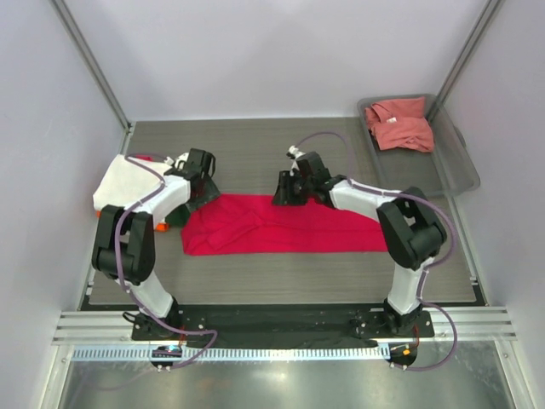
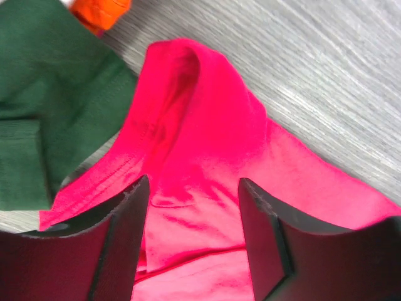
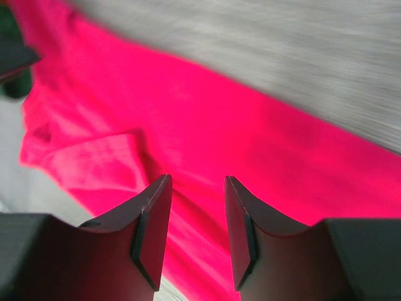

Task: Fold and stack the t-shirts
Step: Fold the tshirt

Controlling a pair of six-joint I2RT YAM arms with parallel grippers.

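1. Top view: the crimson t-shirt (image 1: 281, 226) lies on the bench (image 1: 255, 145) as a long band. Its long axis runs left to right, just ahead of both arm bases. The left hand (image 1: 203, 189) stands at the band's far left corner, and the right hand (image 1: 284, 191) at its far edge near the middle. Both arms reach forward with elbows raised and wrists tipped down. A cream-white t-shirt (image 1: 123, 181) lies beside the left arm. A salmon-pink t-shirt (image 1: 398, 123) sits in the grey tray (image 1: 460, 175), well apart at the far right.
2. Left wrist view: the left hand (image 2: 193, 188) has its fingers spread and pinches nothing. Rumpled crimson cloth (image 2: 207, 150) lies below and between them, with a folded edge running away from the hand. A dark green t-shirt (image 2: 50, 94) touches that edge, and an orange t-shirt (image 2: 100, 11) shows beyond it.
3. Right wrist view: the right hand (image 3: 197, 182) has its fingers parted and grips nothing. It hovers over smooth crimson cloth (image 3: 263, 138), whose far edge lies ahead of the fingertips. A fold would likely start from that edge.
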